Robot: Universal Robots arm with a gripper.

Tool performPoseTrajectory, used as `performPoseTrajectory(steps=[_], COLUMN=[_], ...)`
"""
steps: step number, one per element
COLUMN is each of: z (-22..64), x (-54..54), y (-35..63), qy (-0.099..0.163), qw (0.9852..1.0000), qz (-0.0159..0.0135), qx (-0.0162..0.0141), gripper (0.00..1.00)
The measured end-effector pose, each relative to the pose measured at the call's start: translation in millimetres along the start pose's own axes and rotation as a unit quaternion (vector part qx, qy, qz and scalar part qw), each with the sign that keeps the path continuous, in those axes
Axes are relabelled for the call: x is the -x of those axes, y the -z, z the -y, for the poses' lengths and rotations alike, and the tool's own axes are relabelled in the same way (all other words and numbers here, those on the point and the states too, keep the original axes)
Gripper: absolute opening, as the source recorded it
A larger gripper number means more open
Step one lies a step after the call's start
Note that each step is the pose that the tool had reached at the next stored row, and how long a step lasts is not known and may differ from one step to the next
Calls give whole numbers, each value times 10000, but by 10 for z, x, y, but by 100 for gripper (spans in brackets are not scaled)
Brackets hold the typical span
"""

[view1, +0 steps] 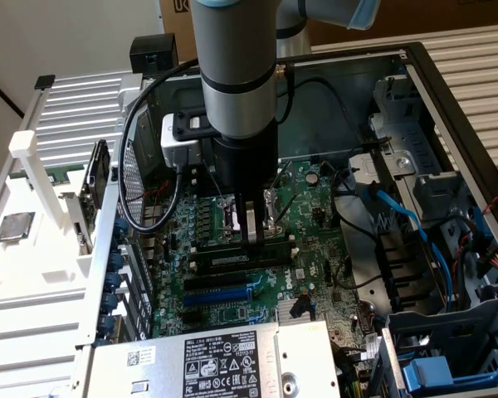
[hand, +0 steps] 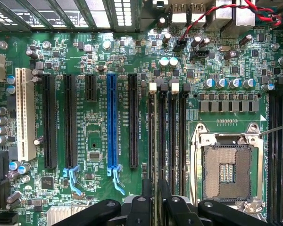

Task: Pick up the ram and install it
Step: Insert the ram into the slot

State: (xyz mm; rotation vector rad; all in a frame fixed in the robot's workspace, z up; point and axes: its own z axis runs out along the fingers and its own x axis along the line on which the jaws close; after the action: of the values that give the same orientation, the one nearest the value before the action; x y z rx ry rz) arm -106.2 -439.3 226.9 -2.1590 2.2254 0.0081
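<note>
Gripper (hand: 153, 195) | fingers slightly apart over the memory slots (hand: 167, 136) | motherboard (view1: 232, 274) below

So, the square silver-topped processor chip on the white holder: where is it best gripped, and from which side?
Probably by two opposite edges of the square silver-topped processor chip, coming straight down: it lies flat, face up, on the white holder.

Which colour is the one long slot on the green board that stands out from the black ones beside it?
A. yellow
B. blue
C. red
B: in the wrist view a single blue slot stands between black slots on the motherboard.
</note>
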Motion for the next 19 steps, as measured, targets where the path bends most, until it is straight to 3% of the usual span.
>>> performPoseTrajectory(steps=[11,19], z=[1,-1], x=[1,5], y=[29,142], qy=[0,0], qw=[10000,10000], qz=[0,0], qx=[-1,-17], gripper=[20,20])
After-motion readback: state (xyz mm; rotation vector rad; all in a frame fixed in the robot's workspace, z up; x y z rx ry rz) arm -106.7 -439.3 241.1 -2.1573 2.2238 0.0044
